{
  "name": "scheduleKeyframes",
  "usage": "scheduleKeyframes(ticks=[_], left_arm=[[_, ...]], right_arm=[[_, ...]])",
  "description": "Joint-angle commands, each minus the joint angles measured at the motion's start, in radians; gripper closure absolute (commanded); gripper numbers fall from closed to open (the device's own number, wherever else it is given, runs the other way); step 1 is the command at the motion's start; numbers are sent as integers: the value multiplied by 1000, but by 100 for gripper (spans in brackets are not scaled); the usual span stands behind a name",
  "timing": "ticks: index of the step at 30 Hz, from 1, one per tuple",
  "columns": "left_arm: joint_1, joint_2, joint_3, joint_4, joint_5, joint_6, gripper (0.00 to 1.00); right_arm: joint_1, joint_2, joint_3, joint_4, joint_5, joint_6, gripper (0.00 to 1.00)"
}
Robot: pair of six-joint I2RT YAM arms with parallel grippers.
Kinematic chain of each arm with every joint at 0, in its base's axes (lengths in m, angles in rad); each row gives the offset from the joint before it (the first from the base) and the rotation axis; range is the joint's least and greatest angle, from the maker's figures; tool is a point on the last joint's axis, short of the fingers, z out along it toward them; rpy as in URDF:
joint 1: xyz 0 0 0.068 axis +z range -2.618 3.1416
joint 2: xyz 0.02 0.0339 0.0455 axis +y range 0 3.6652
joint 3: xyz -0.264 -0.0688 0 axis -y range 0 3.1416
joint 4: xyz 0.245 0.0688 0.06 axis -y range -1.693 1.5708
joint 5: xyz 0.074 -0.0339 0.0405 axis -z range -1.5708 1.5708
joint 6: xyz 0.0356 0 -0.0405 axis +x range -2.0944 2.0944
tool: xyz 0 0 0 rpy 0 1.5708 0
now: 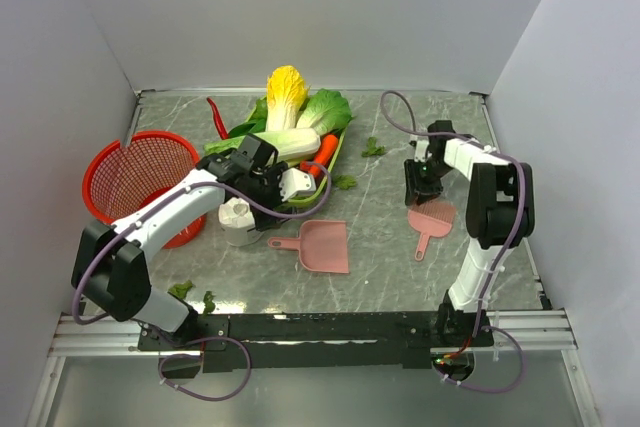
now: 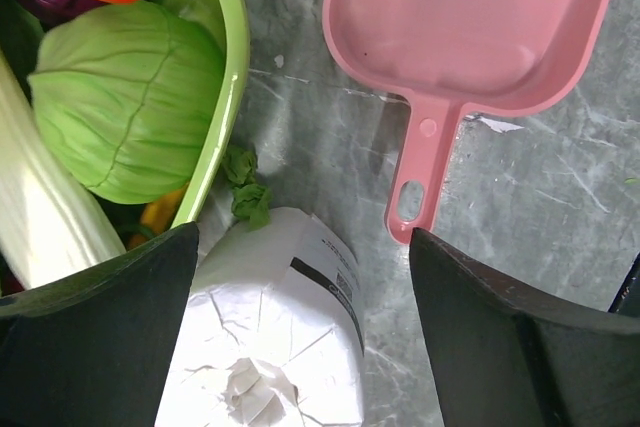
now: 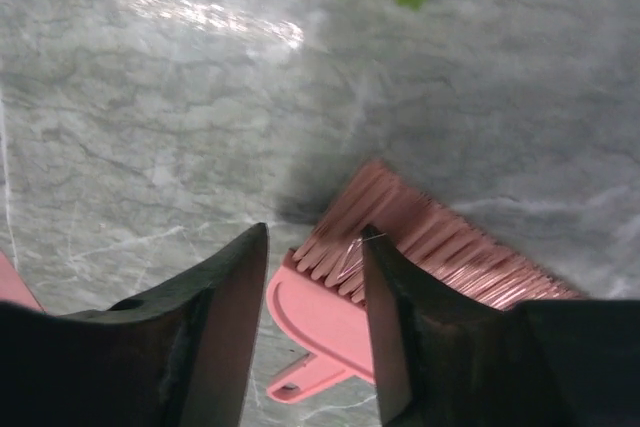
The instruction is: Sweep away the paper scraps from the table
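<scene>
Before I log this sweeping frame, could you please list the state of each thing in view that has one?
left tool, open, above the crumpled white bag.
right tool, closing, over the brush.
dustpan, lying flat, empty.
brush, lying flat, ungripped.
red basket, upright, looks empty.
green tray, full of vegetables.
</scene>
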Motion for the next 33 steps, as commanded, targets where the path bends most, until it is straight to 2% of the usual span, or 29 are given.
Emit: scheduleKeyframes(ticks=[1,2,3,6,10,11,12,13,14,15,17,19,24,27,33], left_arm=[[3,11,9,1,0,-25,11],[3,5,3,23,-9,-24,11],[3,-2,-2,34,-16,-27,11],[5,-20,-3,64,-44,-36,11],[5,-61,-19,92,-59,36,10],[5,-68,-28,103,-65,70,10],[5,-75,-29,115,-69,85,10],[6,-86,-32,135,-67,97,10],[6,-89,-32,144,-64,108,10],[6,-91,-32,155,-59,107,9],[5,-95,-51,233,-105,75,3],[5,-85,-52,270,-160,71,1],[8,-63,-31,275,-158,90,2],[8,-63,-25,276,-125,82,1],[9,-45,-12,267,-147,87,1]], right_arm=[[64,45,67,0,-34,-3,57],[78,50,75,-4,-44,-27,62],[100,52,84,-4,-54,-41,77],[132,39,98,-4,-84,-70,100],[140,-13,104,-38,-163,-96,100],[140,-25,96,-49,-230,-143,100],[140,-37,99,-67,-280,-179,97],[140,-56,108,-123,-310,-219,86],[140,-71,119,-126,-314,-272,71],[140,-97,107,-104,-252,-279,39],[121,-201,57,-45,-219,-291,27],[114,-272,43,-56,-200,-300,14],[118,-346,-66,-165,-62,-315,22],[115,-449,-215,-124,19,-383,28],[114,-520,-427,-29,140,-463,30]])
